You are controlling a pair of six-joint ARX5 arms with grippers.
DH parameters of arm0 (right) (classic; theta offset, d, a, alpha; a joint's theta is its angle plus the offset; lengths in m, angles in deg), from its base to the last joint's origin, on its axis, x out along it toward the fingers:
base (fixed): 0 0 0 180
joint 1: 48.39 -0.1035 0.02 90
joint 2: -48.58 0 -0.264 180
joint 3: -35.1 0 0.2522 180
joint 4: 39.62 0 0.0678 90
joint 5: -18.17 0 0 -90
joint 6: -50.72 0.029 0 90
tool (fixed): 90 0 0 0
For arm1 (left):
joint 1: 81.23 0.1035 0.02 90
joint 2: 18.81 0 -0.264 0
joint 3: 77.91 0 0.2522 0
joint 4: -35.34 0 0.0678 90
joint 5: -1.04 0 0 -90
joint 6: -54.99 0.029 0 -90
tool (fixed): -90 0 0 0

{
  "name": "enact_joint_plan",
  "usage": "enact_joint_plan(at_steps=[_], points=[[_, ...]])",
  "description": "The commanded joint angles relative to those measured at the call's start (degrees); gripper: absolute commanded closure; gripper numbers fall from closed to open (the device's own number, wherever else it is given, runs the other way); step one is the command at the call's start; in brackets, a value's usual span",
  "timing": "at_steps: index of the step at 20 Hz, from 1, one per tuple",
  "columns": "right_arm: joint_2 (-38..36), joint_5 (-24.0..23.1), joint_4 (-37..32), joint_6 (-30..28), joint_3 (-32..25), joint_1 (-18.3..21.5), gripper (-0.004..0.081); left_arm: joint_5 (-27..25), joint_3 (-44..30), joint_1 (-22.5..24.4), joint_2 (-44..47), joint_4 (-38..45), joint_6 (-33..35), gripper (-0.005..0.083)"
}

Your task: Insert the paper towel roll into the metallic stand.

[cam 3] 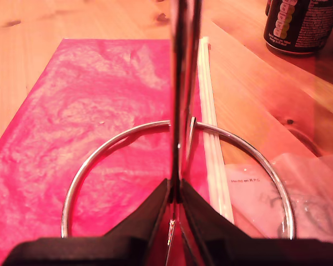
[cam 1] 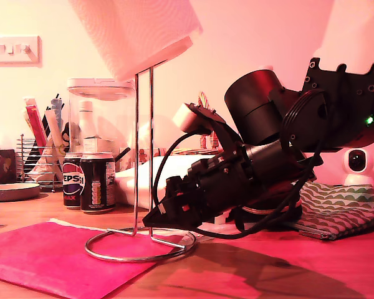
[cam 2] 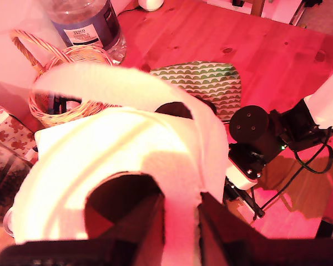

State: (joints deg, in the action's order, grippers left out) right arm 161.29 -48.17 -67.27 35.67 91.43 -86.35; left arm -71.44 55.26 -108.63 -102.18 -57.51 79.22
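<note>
Step in hand: the paper towel roll (cam 1: 134,34) is being lowered onto the upright loop of the metallic stand (cam 1: 143,156).
Roll position: it is held tilted above the stand; in the exterior view the loop's top is met at the roll's underside, and whether it has entered the core cannot be told.
Stand position: the ring base rests on the tabletop (cam 1: 287,268), partly over a pink sheet (cam 1: 50,258), near two drink cans (cam 1: 89,182).
Alignment advice: the roll is best brought upright so that its core axis matches the loop before descent.
Descent advice: a slow, straight drop is judged safest; a tilted roll may catch on the loop and tip the stand.
First claw (cam 2: 180,235): closed narrowly on the roll's wall, one finger inside the core and one outside.
Second claw (cam 3: 173,202): closed tight on the stand's upright wires just above the base, bracing it.
Bracing advice: the hold on the stand should be kept until the roll is seated.
</note>
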Motion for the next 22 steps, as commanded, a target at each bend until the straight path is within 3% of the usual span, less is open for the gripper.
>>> enact_joint_plan(at_steps=[1, 7, 18, 22], points=[[1.90, -0.20, 2.69, 0.02, -1.84, -0.28, 0.0783, -1.03, -1.36, 0.22, -3.74, 0.70, 0.17, 0.0798], [1.90, -0.17, 2.71, 0.02, -1.84, -0.28, 0.0783, 1.55, -1.36, 0.02, -6.86, 0.70, -0.81, 0.0798], [1.90, -0.17, 2.95, 0.07, -1.84, -0.31, 0.0781, 0.04, -1.36, -1.01, -8.79, 0.70, -0.20, 0.0798], [1.88, -0.13, 2.99, 0.26, -1.84, -0.28, 0.0680, -0.94, -1.36, -1.27, -9.20, 0.70, -0.17, 0.0798]])
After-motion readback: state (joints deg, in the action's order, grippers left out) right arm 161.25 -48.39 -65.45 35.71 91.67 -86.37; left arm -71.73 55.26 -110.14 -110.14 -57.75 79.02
